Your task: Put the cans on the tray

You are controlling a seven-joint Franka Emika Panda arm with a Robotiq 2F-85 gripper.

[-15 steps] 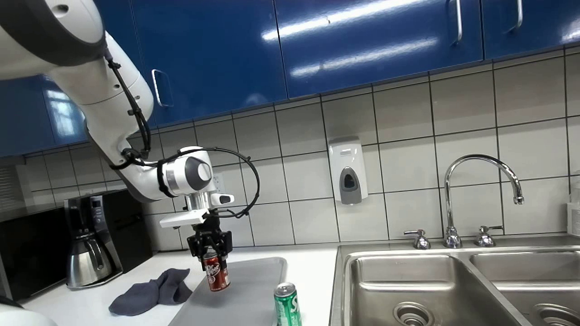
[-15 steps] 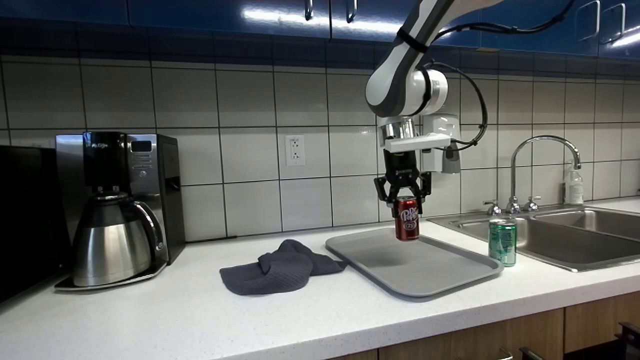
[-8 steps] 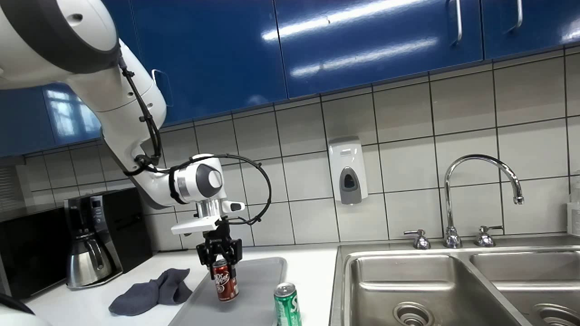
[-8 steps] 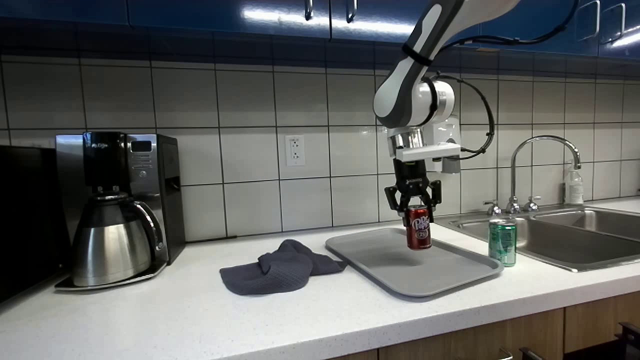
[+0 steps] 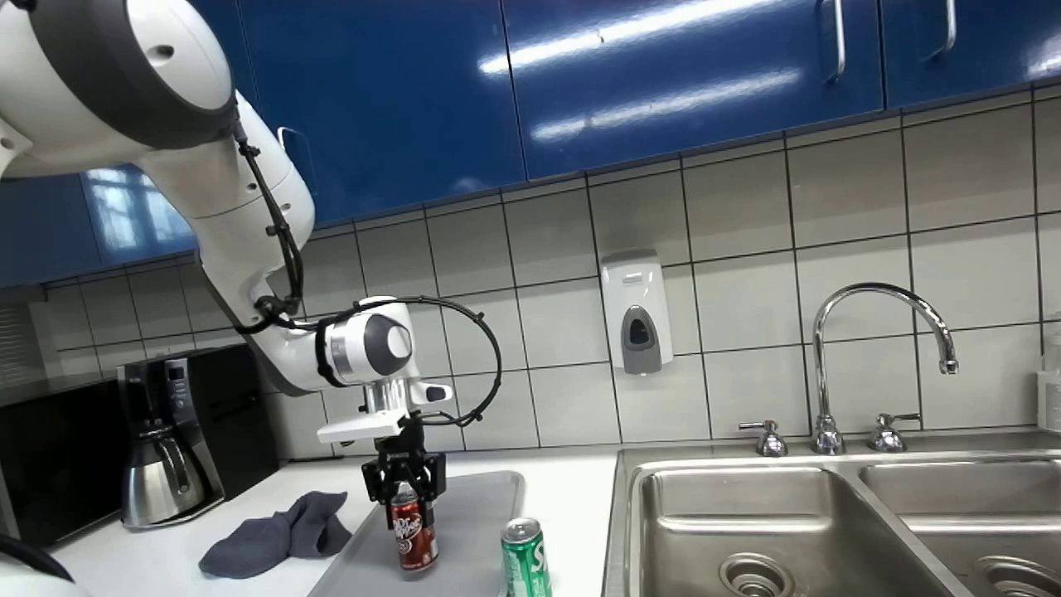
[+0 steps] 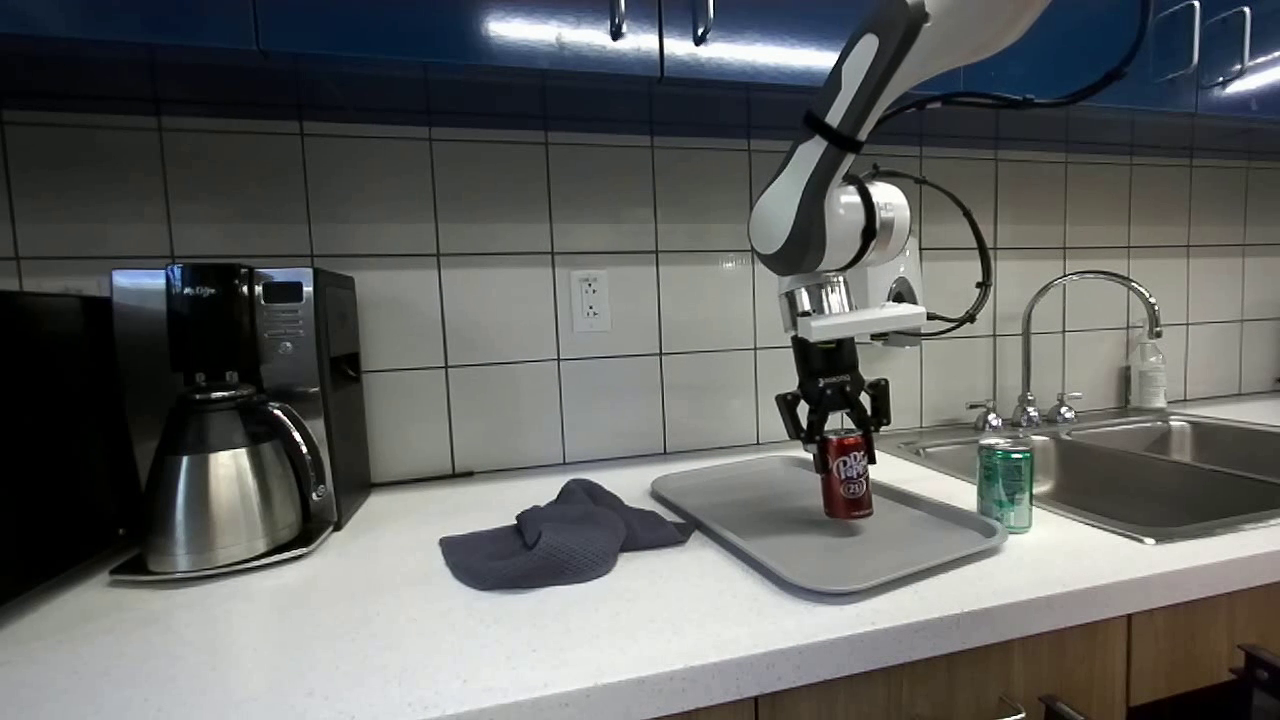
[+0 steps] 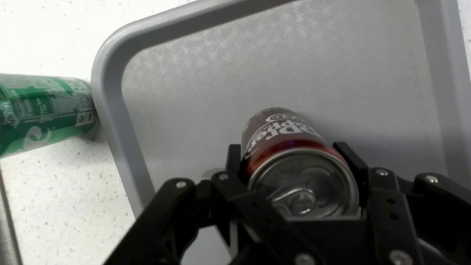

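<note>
A red Dr Pepper can (image 5: 414, 541) is held between the fingers of my gripper (image 6: 848, 458). The can is nearly upright, leaning slightly, and also shows in an exterior view (image 6: 848, 492) and in the wrist view (image 7: 281, 127), lid towards the camera. Its base is very low over the middle of the grey tray (image 6: 745, 505); I cannot tell whether it touches. The gripper (image 7: 294, 156) has a finger on each side of the can. A green can (image 6: 1005, 486) stands upright on the counter just outside the tray's edge, also seen in the wrist view (image 7: 48, 110).
A dark grey cloth (image 6: 565, 540) lies on the counter beside the tray. A coffee maker (image 6: 230, 430) stands farther off on that side. The steel sink (image 5: 746, 514) with its faucet (image 5: 883, 288) lies beyond the green can. A soap dispenser (image 5: 637, 311) hangs on the tiled wall.
My gripper has moved down towards the tray with the red can, and sideways towards the green can. The green can, tray and cloth have not moved.
</note>
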